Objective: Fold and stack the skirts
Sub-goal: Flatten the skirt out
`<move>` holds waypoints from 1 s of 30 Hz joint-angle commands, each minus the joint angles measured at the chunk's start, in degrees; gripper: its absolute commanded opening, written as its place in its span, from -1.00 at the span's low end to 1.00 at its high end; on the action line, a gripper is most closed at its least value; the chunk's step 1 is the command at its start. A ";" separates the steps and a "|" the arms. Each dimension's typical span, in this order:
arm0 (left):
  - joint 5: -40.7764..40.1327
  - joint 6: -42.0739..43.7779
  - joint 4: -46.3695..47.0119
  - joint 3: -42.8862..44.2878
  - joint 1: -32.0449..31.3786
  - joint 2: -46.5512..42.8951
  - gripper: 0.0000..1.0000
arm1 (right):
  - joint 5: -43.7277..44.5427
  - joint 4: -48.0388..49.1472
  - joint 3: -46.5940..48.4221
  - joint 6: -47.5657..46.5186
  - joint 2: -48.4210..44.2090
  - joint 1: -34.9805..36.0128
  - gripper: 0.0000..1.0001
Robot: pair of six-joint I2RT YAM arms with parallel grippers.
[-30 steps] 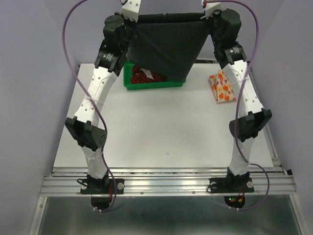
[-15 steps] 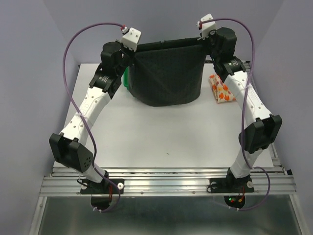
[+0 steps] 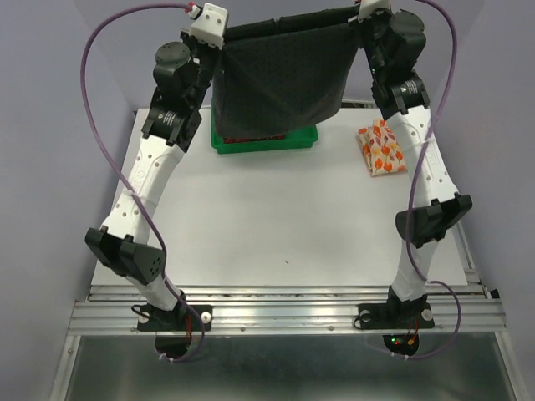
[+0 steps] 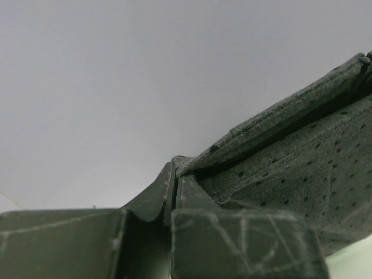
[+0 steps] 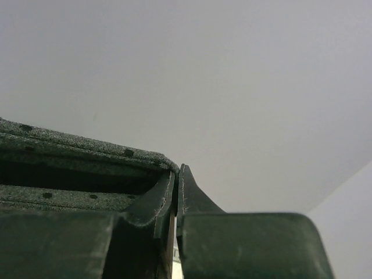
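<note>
A charcoal-grey skirt hangs spread out in the air at the back of the table, held by its top corners. My left gripper is shut on the left corner and my right gripper on the right one. In the left wrist view the left gripper pinches the dotted grey waistband. In the right wrist view the right gripper nips the waistband's corner. An orange-and-white skirt lies folded at the back right. A sliver of dark red skirt shows in the tray under the hem.
A green plastic tray stands at the back of the white table, partly hidden behind the hanging cloth. Grey walls close in the table on the left, right and back. Purple cables loop above both arms.
Both arms dropped the spread skirt forward over the table half a second ago, then lifted it up and back, so it now hangs over the tray.
</note>
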 commanded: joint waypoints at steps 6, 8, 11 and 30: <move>-16.86 -0.26 2.59 20.09 7.96 13.85 -1.00 | 18.02 9.15 11.74 -4.18 12.70 -5.64 -0.99; -16.69 0.27 1.25 20.20 8.14 13.53 -1.00 | 18.37 9.68 6.66 -3.13 10.24 -5.64 -0.98; -14.94 0.36 1.68 9.45 8.40 9.15 -1.00 | 17.94 9.60 -5.43 -0.05 3.59 -5.64 -0.99; 17.23 17.40 -21.07 -59.25 4.80 -33.58 -0.87 | -21.77 -33.80 -67.09 -3.29 -31.25 -5.64 -0.95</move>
